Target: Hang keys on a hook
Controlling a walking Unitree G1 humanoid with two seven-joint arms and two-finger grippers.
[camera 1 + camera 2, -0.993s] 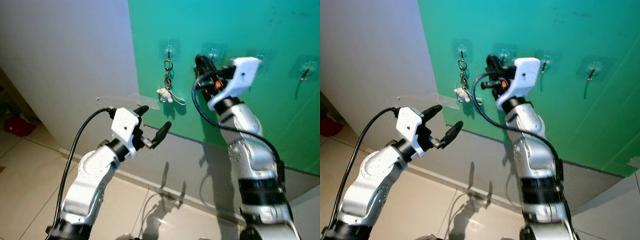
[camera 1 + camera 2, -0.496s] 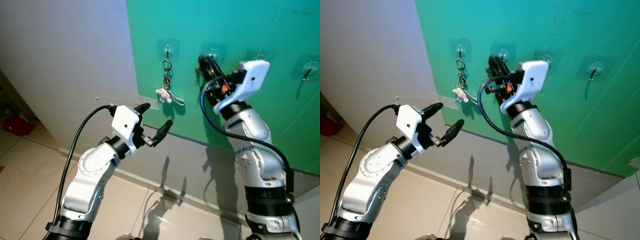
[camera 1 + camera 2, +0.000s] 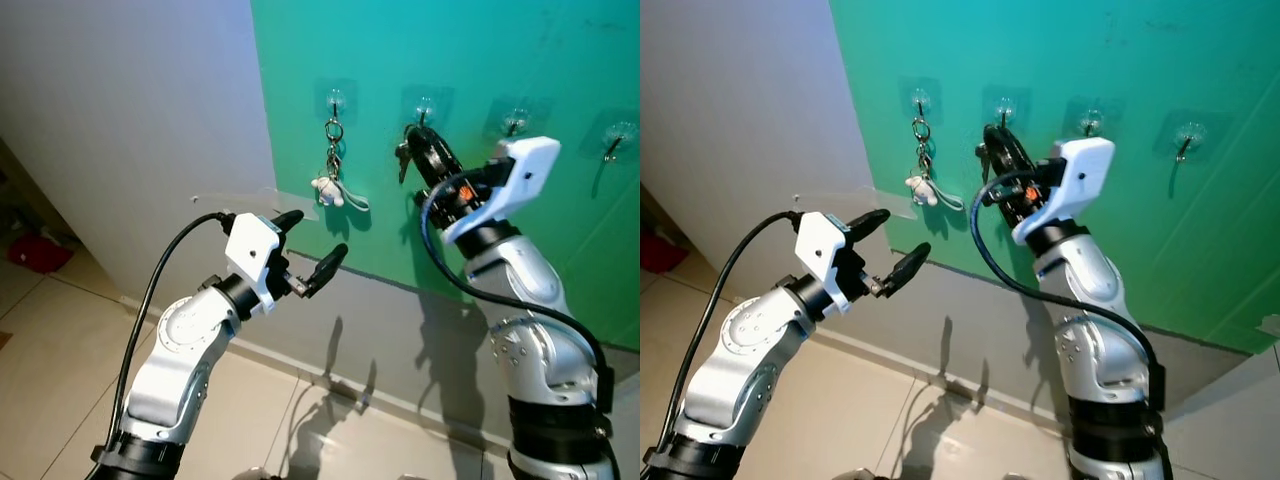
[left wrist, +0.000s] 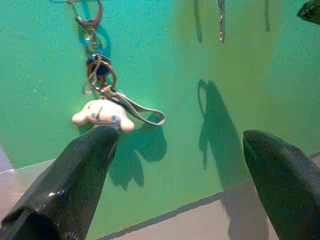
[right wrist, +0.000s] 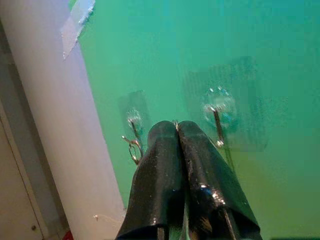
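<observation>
Four hooks stuck along green wall. Right end effector clenched on keys just under second hook. Left end effector released, below hung keychain.

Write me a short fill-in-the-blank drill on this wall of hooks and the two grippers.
1. The wall panel holding the clear adhesive hooks is ____ in colour.
2. The white plush-charm keychain hangs from the ____ hook in the row.
3. The left gripper has its black fingers ____.
4. The right gripper has its fingers ____.

Missing words: green; leftmost; open; shut
</observation>
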